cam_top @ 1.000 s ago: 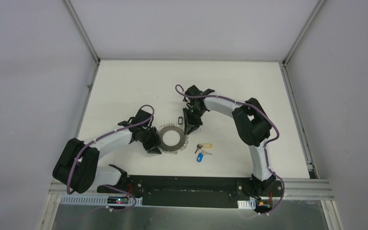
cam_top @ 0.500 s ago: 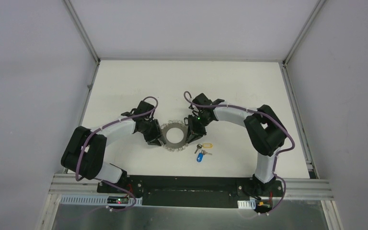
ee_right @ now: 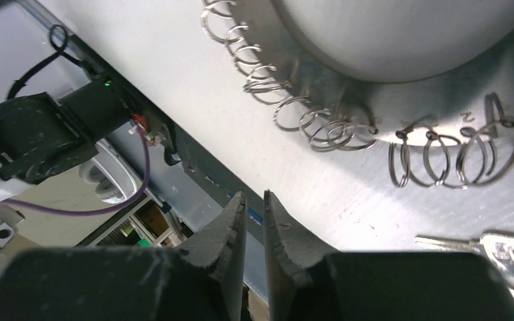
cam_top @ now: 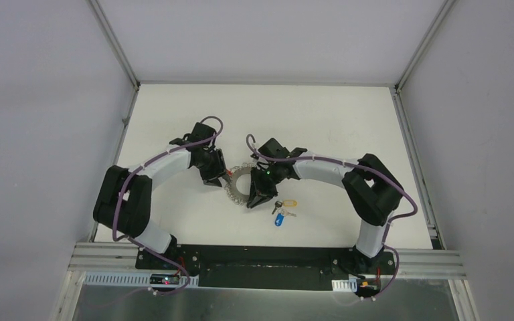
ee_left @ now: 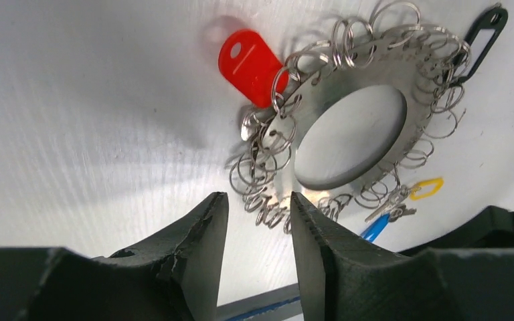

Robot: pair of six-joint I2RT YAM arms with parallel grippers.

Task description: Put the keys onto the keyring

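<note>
Starting from my left pincer [ee_left: 258, 207], I read its two black fingers [ee_left: 201, 247] as released, with a clear gap between them and nothing in it. It is poised at the rim of the flat round silver metal disc fringed with wire split rings [ee_left: 302, 114], which I take to be the keyring. My right pincer [ee_right: 253, 200] is clenched down to a thin slit and grips nothing I can see. From overhead it sits at the disc's opposite side, between the disc and the keys. The two small silver metal keys [cam_top: 282, 206], one with a yellow plastic tag [cam_top: 290, 202] and one with a blue plastic tag [cam_top: 279, 220], lie loose on the white table [cam_top: 348, 134] just beside the disc, threaded on no ring. A red plastic tag [ee_left: 249, 61] sits at the disc's rim near my left pincer, and a black tag [ee_left: 485, 30] lies at its far edge. I judge the job is already under way, with both arms gathered at the disc and the red- and black-tagged keys already on its rings. Next, I would want the right pincer to release and come down on one key, gripping it so its hole is left free. The left pincer should single out one split ring and steady it, which looks fiddly since the rings are thin and crowded.
</note>
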